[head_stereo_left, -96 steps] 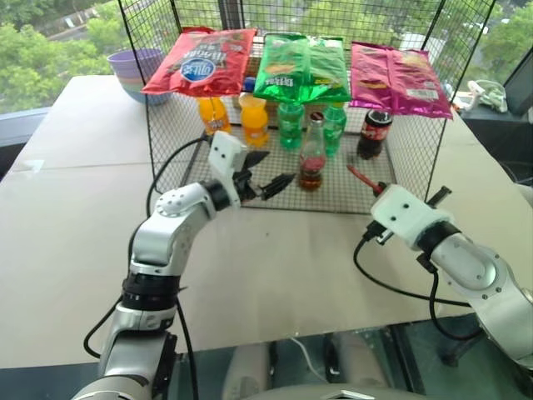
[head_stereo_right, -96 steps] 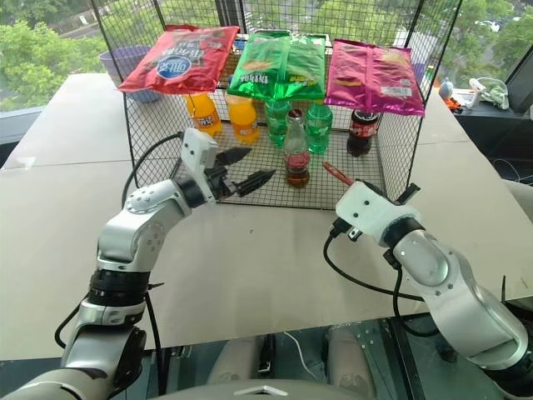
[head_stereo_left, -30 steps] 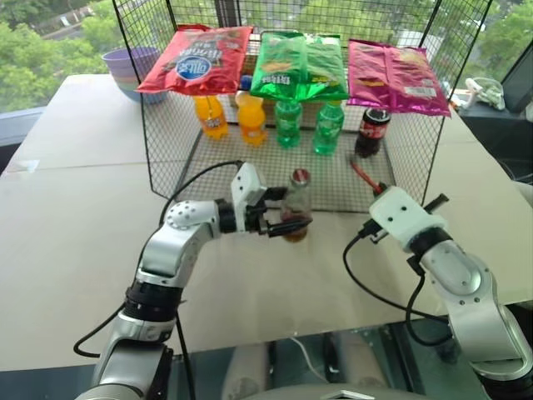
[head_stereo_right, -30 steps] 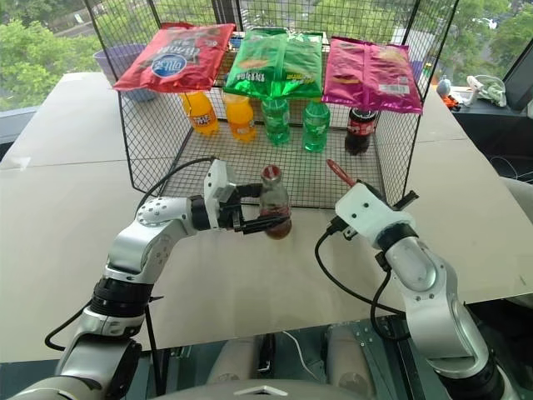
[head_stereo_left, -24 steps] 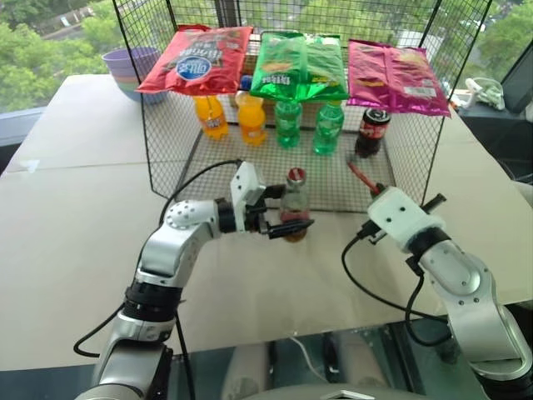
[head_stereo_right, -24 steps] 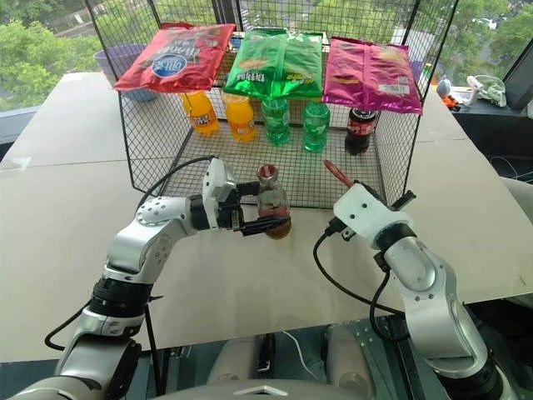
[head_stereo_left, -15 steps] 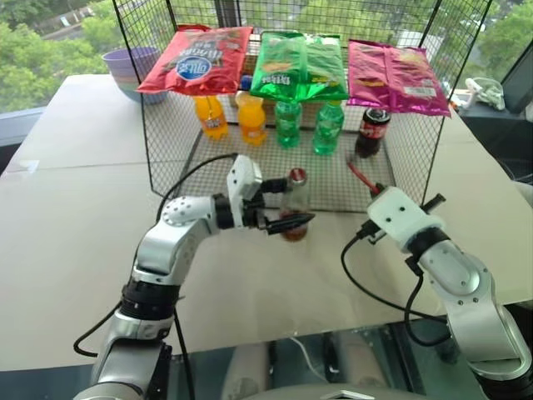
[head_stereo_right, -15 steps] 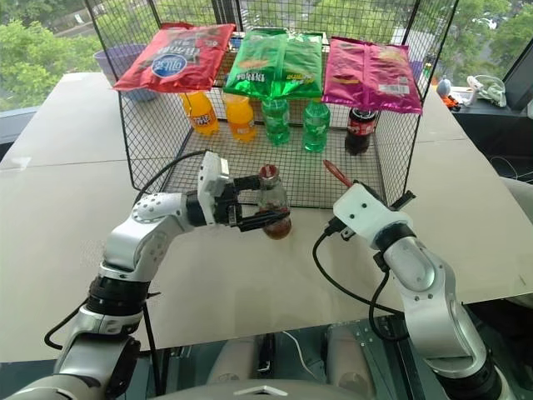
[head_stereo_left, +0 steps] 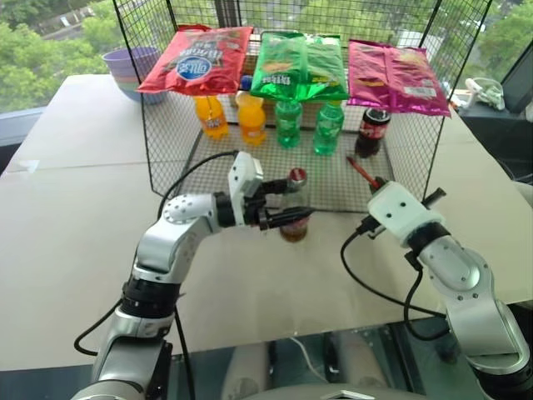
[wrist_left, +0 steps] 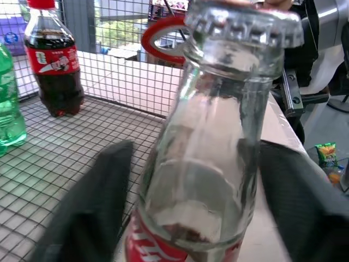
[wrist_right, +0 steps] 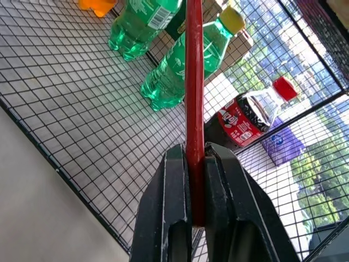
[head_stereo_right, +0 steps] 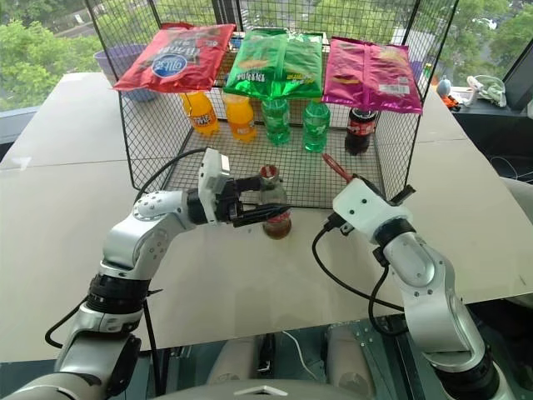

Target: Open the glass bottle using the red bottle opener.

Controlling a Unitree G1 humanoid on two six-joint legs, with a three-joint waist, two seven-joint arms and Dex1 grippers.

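1. At the wire rack's front edge, the glass bottle [head_stereo_left: 294, 208] stands upright on the table, cap on, between the left gripper's [head_stereo_left: 293, 212] fingers; whether they press the glass yet is unclear.
2. Just to its right, the right gripper [wrist_right: 195, 188] is clamped on the red bottle opener [head_stereo_left: 361, 172].
3. Opener's loop sits near cap height, so the approach looks short and leftward.

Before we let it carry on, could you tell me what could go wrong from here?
1. The left gripper brackets the bottle, but the left wrist view shows gaps beside its fingers; if the grip stays loose, the bottle may slip or tip.
2. The right gripper pinches the opener only at its thin handle end, so it might twist when levering.
3. The cap is still on, with the opener's ring beside it rather than hooked, so it could miss.
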